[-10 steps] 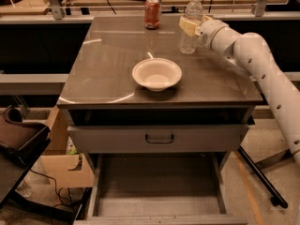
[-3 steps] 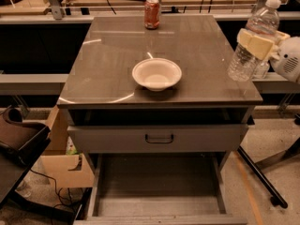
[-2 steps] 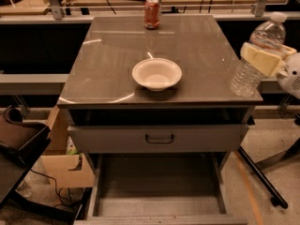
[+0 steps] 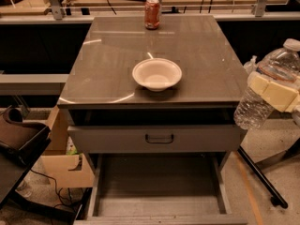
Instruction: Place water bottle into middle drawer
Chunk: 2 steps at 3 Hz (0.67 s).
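Note:
The water bottle, clear ribbed plastic with a white cap, hangs tilted in the air at the right edge of the view, off the cabinet's right side. My gripper is shut on the water bottle; its pale yellow fingers wrap the bottle's middle. The middle drawer is pulled open low at the front, a wide shallow grey tray with a bare floor. The bottle is above and to the right of the drawer.
A white bowl sits on the cabinet top. A red soda can stands at its back edge. A shut drawer front with a black handle is above the open drawer. A cardboard box stands left; a black stand leg lies on the right.
My gripper has lifted the bottle off the cabinet top and carried it right and forward, past the cabinet's right edge and lower in view. The bowl and can have not moved.

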{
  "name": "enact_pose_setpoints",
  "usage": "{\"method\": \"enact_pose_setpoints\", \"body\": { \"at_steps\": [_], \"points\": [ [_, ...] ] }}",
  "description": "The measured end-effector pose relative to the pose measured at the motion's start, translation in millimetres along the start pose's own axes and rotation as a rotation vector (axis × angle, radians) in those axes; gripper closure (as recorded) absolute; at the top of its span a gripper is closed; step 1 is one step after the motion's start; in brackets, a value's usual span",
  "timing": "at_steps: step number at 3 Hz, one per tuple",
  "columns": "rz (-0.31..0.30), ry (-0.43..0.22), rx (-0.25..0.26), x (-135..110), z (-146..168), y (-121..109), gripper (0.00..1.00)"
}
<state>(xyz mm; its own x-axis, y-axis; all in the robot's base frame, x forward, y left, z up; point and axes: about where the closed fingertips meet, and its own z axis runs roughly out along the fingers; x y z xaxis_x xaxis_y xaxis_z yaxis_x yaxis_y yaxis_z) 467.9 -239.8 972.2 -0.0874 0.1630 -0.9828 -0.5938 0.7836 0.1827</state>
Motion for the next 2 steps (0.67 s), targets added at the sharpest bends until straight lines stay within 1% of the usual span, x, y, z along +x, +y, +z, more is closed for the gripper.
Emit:
{"method": "enact_pose_setpoints", "body": {
  "at_steps": [1,2],
  "points": [
    [0.0,0.0,0.0,0.0,0.1,0.1,1.0],
    [0.002,0.024,-0.017,16.8,-1.7,1.4,1.0]
  ]
}}
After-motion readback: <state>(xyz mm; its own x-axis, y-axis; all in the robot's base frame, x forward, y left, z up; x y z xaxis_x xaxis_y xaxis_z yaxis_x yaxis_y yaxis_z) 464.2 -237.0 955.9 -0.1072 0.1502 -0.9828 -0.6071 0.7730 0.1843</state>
